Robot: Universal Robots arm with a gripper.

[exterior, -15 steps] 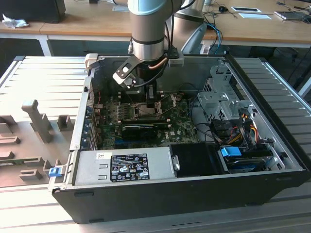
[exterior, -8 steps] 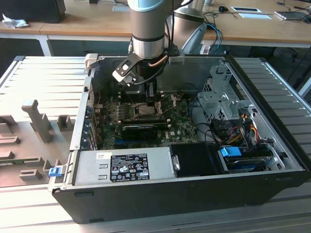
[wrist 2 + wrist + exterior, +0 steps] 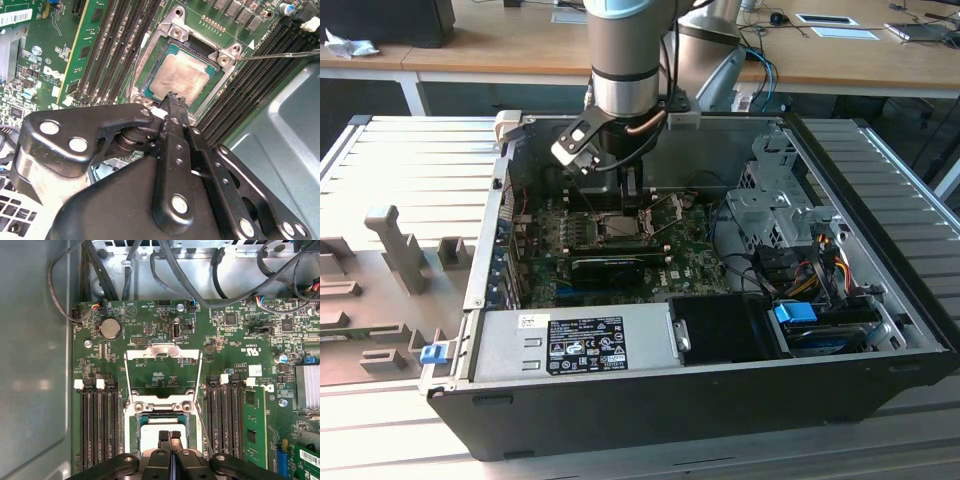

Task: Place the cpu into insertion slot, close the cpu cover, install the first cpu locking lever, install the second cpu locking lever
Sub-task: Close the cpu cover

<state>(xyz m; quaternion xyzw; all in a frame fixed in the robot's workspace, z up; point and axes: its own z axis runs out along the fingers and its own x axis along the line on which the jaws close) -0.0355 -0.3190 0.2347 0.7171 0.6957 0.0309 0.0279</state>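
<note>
The cpu (image 3: 182, 75) lies flat in the insertion slot (image 3: 147, 60) with its silver top bare, and the cpu cover (image 3: 162, 354) is flipped back off the socket over the green board (image 3: 160, 320). The gripper (image 3: 170, 436) hangs at the chip's edge, jaws pressed together on nothing. Black memory slots (image 3: 97, 425) flank the socket, and cables (image 3: 200, 275) loop behind the board inside the computer case (image 3: 720, 400).

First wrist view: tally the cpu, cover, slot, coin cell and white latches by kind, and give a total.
cpu: 1
cover: 1
slot: 1
coin cell: 1
white latches: 4
Total: 8
</note>
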